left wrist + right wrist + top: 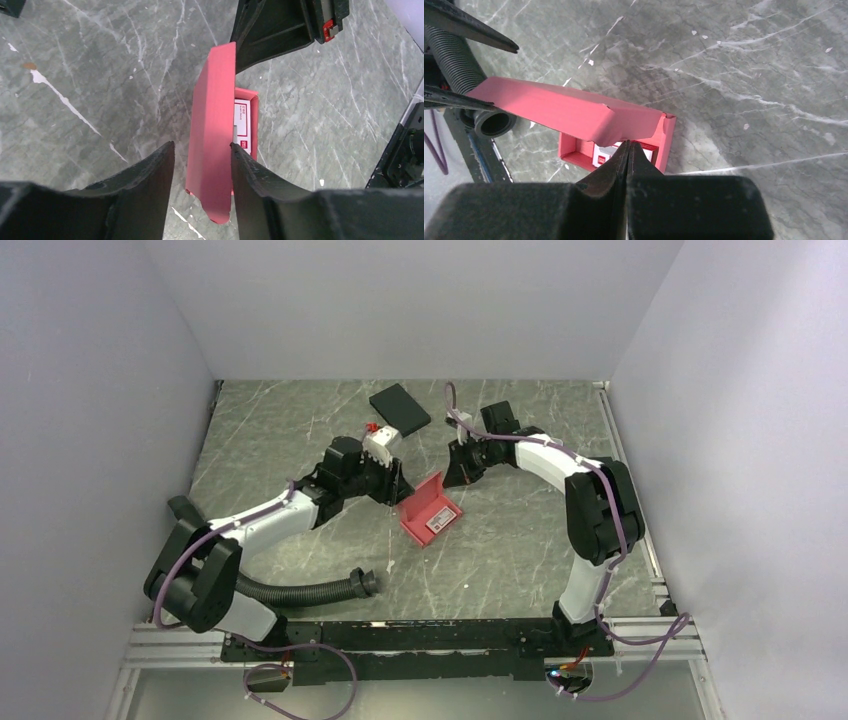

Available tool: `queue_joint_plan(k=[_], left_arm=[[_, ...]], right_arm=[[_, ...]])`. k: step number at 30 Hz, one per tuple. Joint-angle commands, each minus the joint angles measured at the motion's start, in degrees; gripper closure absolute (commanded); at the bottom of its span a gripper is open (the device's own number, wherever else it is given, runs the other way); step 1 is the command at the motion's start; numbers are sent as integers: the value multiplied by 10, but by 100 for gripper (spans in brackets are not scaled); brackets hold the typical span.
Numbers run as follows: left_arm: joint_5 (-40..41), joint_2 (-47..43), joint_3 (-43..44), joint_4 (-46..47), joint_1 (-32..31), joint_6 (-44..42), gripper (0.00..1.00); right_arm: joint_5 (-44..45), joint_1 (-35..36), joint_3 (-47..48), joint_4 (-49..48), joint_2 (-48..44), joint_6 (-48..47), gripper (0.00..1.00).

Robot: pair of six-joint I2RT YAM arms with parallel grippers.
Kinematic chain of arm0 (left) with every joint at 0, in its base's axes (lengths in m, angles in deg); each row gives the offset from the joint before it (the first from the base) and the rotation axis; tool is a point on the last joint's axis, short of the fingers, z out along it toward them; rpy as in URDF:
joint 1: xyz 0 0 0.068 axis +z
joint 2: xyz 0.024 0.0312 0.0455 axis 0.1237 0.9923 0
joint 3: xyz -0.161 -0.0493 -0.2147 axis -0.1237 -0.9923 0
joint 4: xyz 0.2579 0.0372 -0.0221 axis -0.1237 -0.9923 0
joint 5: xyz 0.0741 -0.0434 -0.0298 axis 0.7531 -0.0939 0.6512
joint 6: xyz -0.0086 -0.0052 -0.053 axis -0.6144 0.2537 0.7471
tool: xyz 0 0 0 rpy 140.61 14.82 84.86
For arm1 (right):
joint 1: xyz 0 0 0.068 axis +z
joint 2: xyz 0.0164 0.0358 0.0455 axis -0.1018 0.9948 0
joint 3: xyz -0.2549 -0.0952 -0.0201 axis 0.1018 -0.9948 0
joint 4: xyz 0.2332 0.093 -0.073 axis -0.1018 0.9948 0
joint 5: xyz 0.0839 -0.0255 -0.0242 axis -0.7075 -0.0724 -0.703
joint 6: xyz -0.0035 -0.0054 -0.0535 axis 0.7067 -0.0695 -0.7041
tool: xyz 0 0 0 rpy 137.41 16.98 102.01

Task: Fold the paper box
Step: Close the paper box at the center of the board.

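While the top view and the left wrist view are showing one black flat box far back, one paper box is lying mid-table; left gripper is gaping around its raised lid; right gripper is pressing its fingers together.

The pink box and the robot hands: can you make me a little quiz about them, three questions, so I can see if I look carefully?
1. True or false: the right gripper has its jaws wide open.
2. Pick one. What stands between the fingers of the left gripper?
A. a banana
B. the raised lid of the paper box
C. a toy car
3. Answer in one word: what colour is the other flat box, lying farther back than the arms?

Key
1. False. Its jaws are shut, tip against tip.
2. B
3. Black
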Motion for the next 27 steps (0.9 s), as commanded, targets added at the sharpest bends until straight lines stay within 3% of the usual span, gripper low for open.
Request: queue_joint_plan(k=[1,7,15,23,27], left_arm=[[-39,14,38,-23,1,-16,53],[-57,36,67,-62,2,-34,58],[-86,44,81,-88,2,-47,57],[-109,67,112,-124,2,-51,89],[-102,72,121,-137,1,-56,93]], right_arm=[[-38,-2,7,-21,0,23,98],[-49,-3,9,-17,18,29,98],[-43,-8,11,5,15,-1,96],[-59,-13,13,30,13,-29,93],[-72,-14,22,56,19,-50,93]])
